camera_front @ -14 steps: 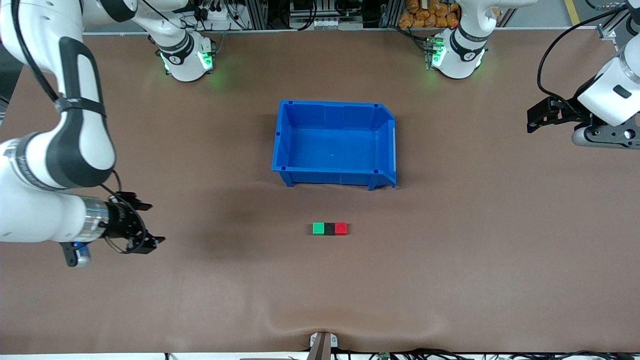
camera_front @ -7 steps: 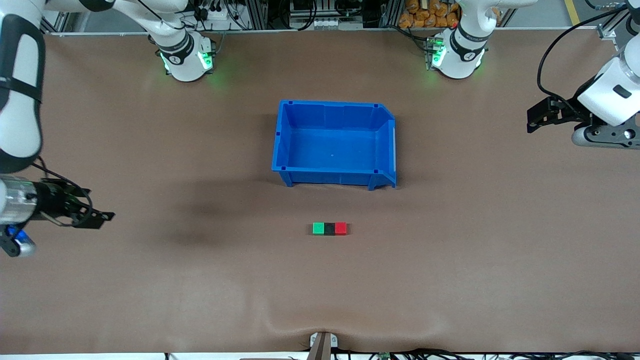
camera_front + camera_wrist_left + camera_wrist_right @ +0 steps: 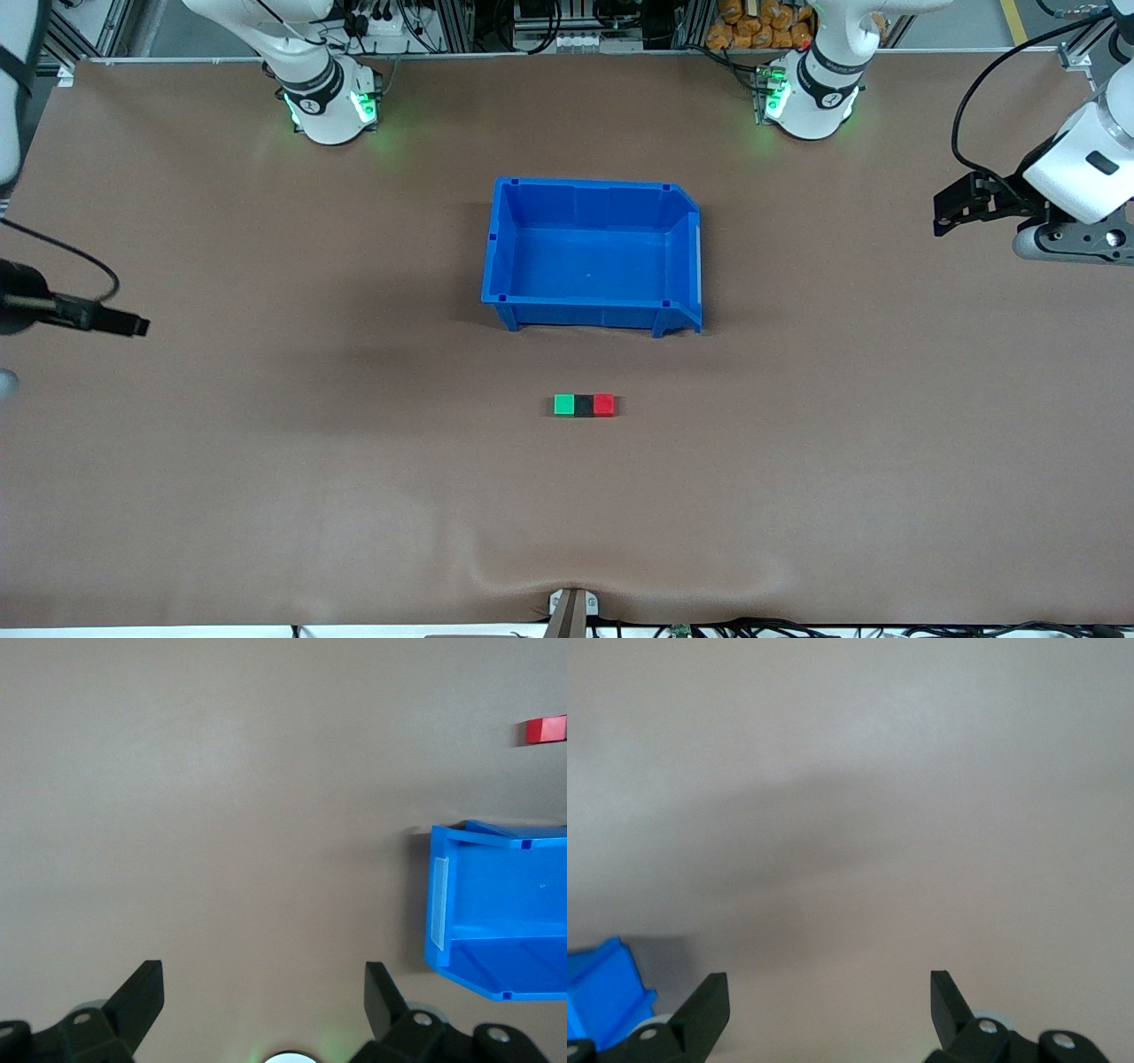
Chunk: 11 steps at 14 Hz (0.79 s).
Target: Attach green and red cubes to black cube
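Left gripper (image 3: 264, 992): black fingers spread, nothing held, over bare brown table (image 3: 842, 461) at the left arm's end. Right gripper (image 3: 830, 997): likewise spread and empty. Green cube (image 3: 563, 405), matte black cube (image 3: 584, 406) and red cube (image 3: 603, 405) are seen joined in a row, at 6 o'clock of the blue plastic bin (image 3: 496, 266).

A blue bin (image 3: 592, 255), open-topped, sits at the centre of the frame on the brown table (image 3: 266, 496). Cables and orange items line the top edge.
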### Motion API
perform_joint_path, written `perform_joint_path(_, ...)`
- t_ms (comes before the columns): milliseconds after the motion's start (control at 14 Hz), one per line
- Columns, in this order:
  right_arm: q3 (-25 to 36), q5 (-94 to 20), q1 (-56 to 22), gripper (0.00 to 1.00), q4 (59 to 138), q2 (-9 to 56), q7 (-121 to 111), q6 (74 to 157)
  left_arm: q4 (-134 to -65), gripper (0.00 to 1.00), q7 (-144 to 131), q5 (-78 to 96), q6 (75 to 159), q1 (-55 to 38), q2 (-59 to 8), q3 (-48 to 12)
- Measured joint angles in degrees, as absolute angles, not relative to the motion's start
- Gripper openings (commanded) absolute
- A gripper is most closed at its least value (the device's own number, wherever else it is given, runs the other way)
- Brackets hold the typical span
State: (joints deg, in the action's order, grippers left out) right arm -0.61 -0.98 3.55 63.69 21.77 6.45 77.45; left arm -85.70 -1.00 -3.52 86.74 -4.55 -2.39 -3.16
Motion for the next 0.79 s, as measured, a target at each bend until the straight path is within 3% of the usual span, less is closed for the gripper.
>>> perform_joint_path(286, -0.39, -0.98, 3.98, 1.0, 68.92, 15.28, 3.3, 78.65, -85.68, 1.0, -1.0, -3.52, 86.86, -4.56, -2.39, -3.4)
perform_joint_path(786, -0.5, -0.99, 3.97, 1.0, 84.8, 3.59, 3.0, 85.8, -85.68, 1.0, -1.0, -3.52, 87.39, -4.19, -2.39, -3.31)
